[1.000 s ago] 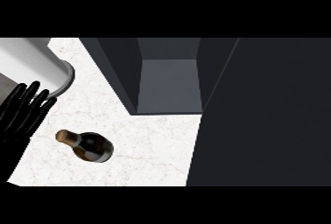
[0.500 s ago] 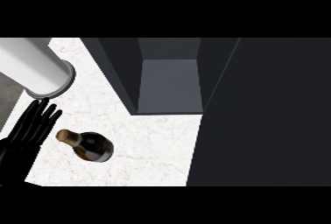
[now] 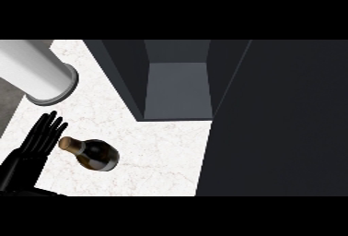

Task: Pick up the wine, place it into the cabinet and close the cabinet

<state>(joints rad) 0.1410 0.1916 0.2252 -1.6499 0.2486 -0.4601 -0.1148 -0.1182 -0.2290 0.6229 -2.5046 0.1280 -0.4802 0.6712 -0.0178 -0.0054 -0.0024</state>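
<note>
A dark wine bottle with a tan cork stands on the white marble counter at the lower left. My left hand comes in from the lower left edge, open, with straight fingers pointing up the picture. It lies just left of the cork, very close to it; contact cannot be told. The dark grey cabinet is open at the top centre, its inside bare. My right hand is out of view.
A broad dark panel, apparently the cabinet's open door, fills the right side. A pale grey cylinder slants in from the top left, above my hand. The counter's left edge runs close to the hand.
My left hand has moved down and to the right, from just under the grey cylinder to beside the bottle's cork. The bottle has not moved.
</note>
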